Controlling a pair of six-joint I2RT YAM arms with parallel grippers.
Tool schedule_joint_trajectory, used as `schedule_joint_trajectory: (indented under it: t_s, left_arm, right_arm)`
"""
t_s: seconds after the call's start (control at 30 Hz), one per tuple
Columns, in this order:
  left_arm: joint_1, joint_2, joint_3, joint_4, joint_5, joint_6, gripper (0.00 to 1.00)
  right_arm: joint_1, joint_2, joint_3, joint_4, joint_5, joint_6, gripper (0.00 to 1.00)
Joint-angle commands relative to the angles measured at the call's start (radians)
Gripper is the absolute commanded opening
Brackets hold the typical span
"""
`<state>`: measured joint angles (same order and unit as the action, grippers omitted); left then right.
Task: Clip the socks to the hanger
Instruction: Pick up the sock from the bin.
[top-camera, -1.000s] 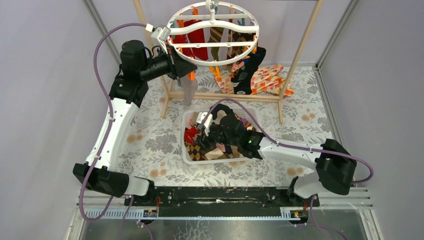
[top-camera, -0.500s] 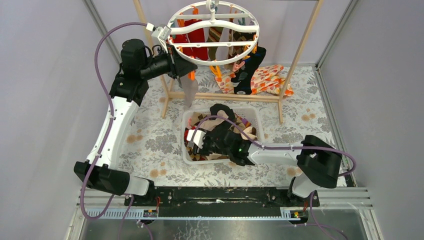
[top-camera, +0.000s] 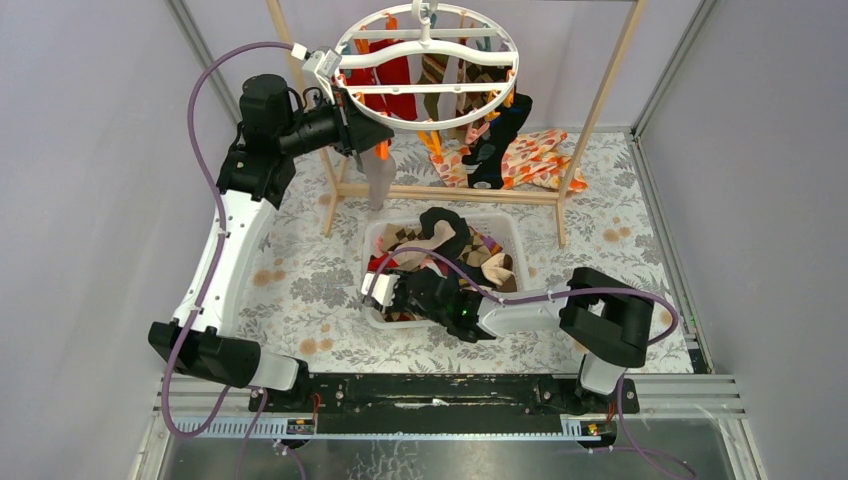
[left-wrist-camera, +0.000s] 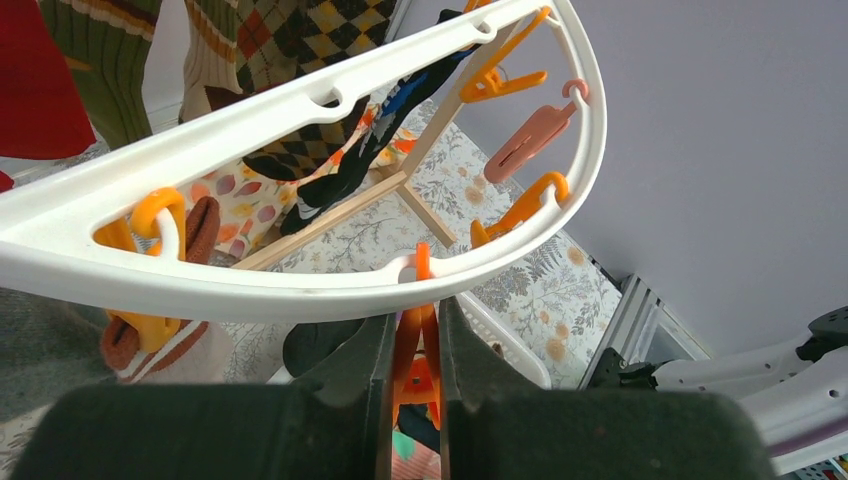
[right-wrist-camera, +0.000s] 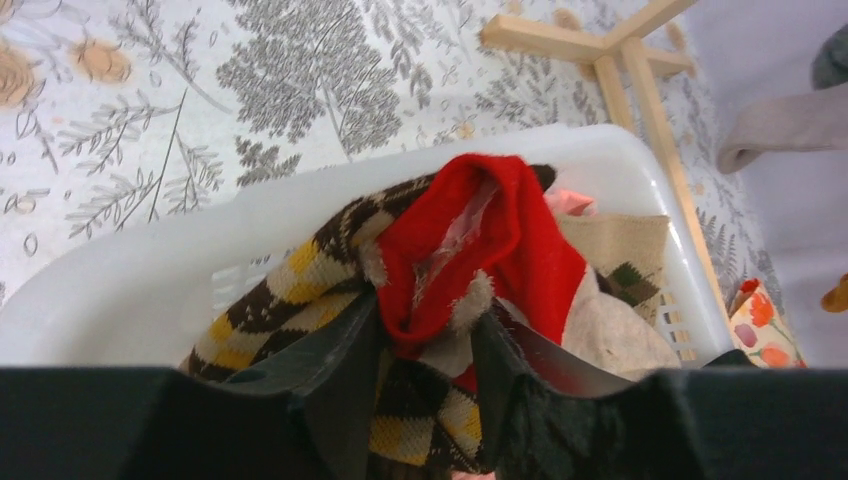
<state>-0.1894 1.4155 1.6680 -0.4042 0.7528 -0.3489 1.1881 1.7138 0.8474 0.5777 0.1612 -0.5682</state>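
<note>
Open over grey floral tablecloth (top-camera: 290, 290) left and right of white slatted plastic basket (right-wrist-camera: 250, 205). Blocked behind basket by light wooden rack frame (top-camera: 440, 193) floor bar. Under round white plastic ring hanger (left-wrist-camera: 250, 290): crowded with hung socks (top-camera: 398, 82), orange clips (left-wrist-camera: 520, 205).

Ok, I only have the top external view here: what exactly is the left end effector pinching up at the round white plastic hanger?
Observer: The left end effector is shut on one orange plastic clip dangling from the round white plastic hanger.
Operator: And the right one, in the white plastic basket?
Observer: The right end effector straddles a red fabric sock lying on a brown-and-tan argyle sock; whether it grips yet, I cannot tell.
</note>
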Motion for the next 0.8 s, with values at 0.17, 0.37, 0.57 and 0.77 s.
schedule_joint_trajectory:
  t_s: [0.17, 0.37, 0.57, 0.77]
  left_arm:
    - [0.015, 0.007, 0.032, -0.064, 0.041, 0.023, 0.01]
    - [0.016, 0.008, 0.03, -0.064, 0.056, 0.018, 0.01]
    - [0.016, 0.006, 0.035, -0.062, 0.072, 0.016, 0.01]
    - [0.016, -0.003, 0.024, -0.05, 0.084, 0.011, 0.0]
  right_arm:
    - [0.024, -0.06, 0.021, 0.196, 0.111, 0.048, 0.08]
    - [0.011, -0.19, 0.105, -0.043, 0.118, 0.256, 0.0]
    - [-0.116, -0.29, 0.357, -0.465, -0.214, 0.598, 0.0]
    - [-0.249, -0.351, 0.393, -0.488, -0.518, 0.828, 0.0]
